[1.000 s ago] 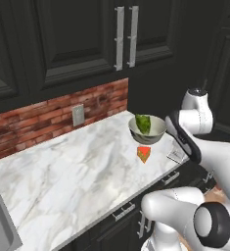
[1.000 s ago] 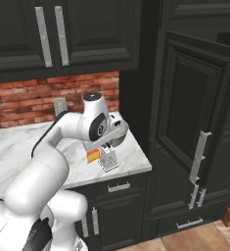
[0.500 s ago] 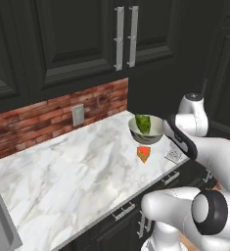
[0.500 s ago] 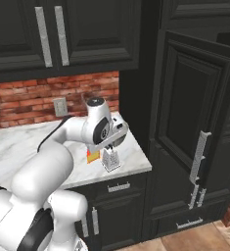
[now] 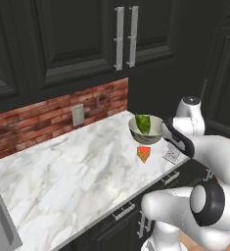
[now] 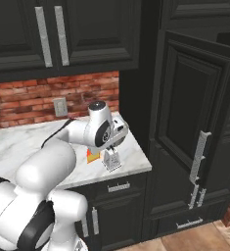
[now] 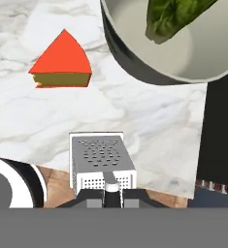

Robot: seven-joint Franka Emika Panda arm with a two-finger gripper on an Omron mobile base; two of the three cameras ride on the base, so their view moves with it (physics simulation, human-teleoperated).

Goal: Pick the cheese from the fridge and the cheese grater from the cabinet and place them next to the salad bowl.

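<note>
Cheese grater (image 7: 102, 162) (upright on counter (image 7: 47, 126)) gripped in tool (image 7: 111, 188).

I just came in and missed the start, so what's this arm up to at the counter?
The arm is setting the grater down on the marble counter, near its front corner. The gripper is shut on the grater, which stands at counter level. The cheese already lies on the counter beside the salad bowl, which holds lettuce. So both items are next to the bowl; the grater has not yet been let go. To the right, a tall black cabinet door stands open.
</note>
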